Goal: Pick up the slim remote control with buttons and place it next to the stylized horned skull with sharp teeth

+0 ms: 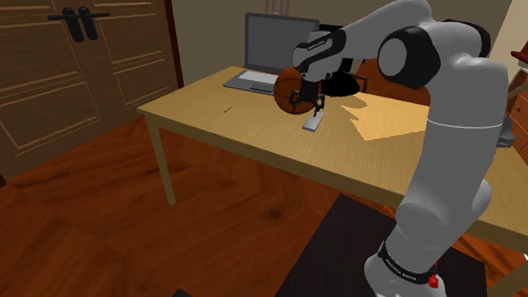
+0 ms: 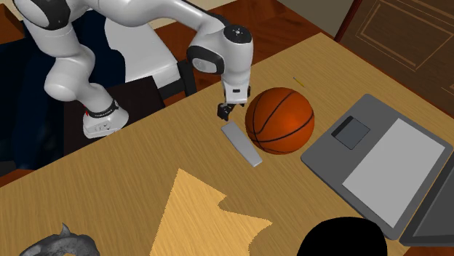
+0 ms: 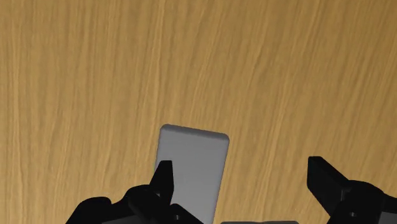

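Gripper (image 3: pixel 240 167) low over slim grey slab-shaped remote control (image 3: pixel 194 165), flat on light wooden table (image 2: pixel 145 167), just beside orange basketball (image 2: pixel 280 120). Spread wide, clasping nothing. Not centred, though: remote under one finger (image 3: pixel 164 181), long axis running out ahead, square across the finger line. Probably calls for a sideways nudge before dropping. Then away to grey horned skull (image 2: pixel 58 246), well apart.

A light wooden table (image 2: pixel 131 156) carries a slim grey remote (image 2: pixel 241 143) lying flat just beside an orange basketball (image 2: pixel 281 121), an open grey laptop (image 2: pixel 378 164) nearby, and a grey horned skull (image 2: pixel 58 246) well apart.
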`<state>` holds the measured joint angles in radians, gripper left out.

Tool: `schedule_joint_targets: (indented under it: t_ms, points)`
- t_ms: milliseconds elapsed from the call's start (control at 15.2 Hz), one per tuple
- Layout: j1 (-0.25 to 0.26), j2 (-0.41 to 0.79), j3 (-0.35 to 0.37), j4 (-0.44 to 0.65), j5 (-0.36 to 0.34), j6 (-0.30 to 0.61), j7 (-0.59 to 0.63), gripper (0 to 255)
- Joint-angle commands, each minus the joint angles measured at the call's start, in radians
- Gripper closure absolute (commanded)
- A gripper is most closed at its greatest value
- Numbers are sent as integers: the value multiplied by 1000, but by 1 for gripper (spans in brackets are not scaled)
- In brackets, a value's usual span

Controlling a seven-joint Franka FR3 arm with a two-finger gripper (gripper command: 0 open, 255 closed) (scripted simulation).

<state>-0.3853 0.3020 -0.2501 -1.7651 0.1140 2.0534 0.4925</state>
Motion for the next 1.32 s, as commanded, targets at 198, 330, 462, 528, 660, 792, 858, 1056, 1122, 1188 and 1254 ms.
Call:
schedule_joint_targets:
  t_ms: [198,330,462,528,660,792,858,1056,1122,1188,1254]
  points:
    - [-55,107,-43,93,31,13,65,0]
    - [-72,136,-54,118,41,16,84,0]
    - [-72,147,-53,106,45,38,81,0]
    - [-74,152,-51,100,47,49,80,0]
    - [-76,164,-46,90,50,70,77,0]
    - [-80,176,-42,81,54,92,75,0]
    - [-81,179,-39,78,54,98,75,0]
    - [-85,179,-35,78,52,98,77,0]
    - [-85,179,-35,78,52,98,76,0]
    - [-85,179,-35,78,52,98,76,0]
    - [-85,179,-35,78,52,98,76,0]
